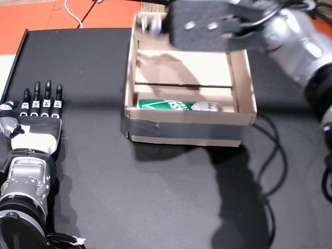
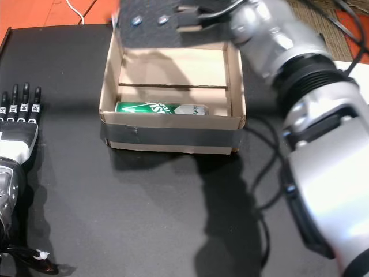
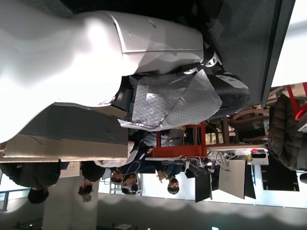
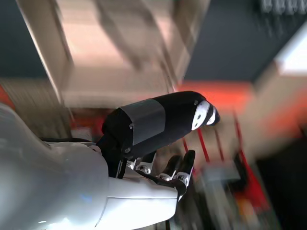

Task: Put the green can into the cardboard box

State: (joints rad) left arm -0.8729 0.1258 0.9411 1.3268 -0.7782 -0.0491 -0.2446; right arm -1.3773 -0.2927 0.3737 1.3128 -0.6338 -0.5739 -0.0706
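Green can (image 1: 179,106) lies on its side inside the box (image 1: 187,124), along the near wall, silver end pointing to the robot's right; same in the other head view, can (image 2: 161,108) in box (image 2: 173,136). Box sits on a black table (image 1: 155,197), grey tape across its near outer wall. A seam line crosses the box floor behind the can.

Right hand (image 1: 207,23) is up over the box's far edge, motion-blurred, not touching the can. In the right wrist view the right hand (image 4: 158,139) holds nothing: thumb (image 4: 163,120) stuck out straight, the other fingers (image 4: 180,170) apart from it (blurry frame, background smeared).

Left hand (image 1: 39,116) rests flat on the table, well left of the box, fingers (image 1: 47,96) straight and close side by side, empty. Left wrist view shows mostly arm shell and room; people at desks in the background.

Cable shadows loop on the table right of the box.
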